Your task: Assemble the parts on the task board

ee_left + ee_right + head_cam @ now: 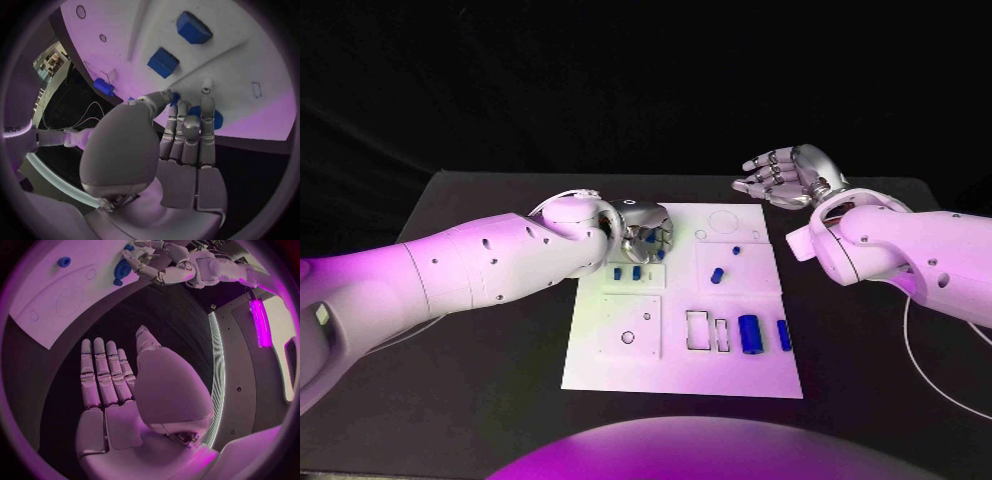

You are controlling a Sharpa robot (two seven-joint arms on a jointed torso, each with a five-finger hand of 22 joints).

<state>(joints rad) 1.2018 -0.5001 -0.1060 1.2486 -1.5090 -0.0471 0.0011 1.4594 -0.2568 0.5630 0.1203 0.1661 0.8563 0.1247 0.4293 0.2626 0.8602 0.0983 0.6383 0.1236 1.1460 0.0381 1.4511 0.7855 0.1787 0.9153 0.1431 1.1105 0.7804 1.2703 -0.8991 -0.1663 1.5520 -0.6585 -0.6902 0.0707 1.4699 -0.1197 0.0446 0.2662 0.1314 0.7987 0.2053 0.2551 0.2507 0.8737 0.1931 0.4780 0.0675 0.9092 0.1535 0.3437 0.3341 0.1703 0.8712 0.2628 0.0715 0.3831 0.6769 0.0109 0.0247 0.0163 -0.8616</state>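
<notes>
The left hand [640, 228] reaches down onto the task board [682, 380], its fingertips [206, 86] seemingly touching a round blue part [210, 119] but not yet gripping it, so closing comes next, while the right hand [786, 175] waits open beyond the board, holding nothing.

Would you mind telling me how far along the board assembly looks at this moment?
It looks early. Nothing is clearly finished: several blue parts lie loose on the task board, and the cut-outs near them look unfilled. In hand: the left hand is down over the board's far left, fingertips on or just above the plate beside small blue pieces. The right hand waits open off the board, so most placing remains.
</notes>
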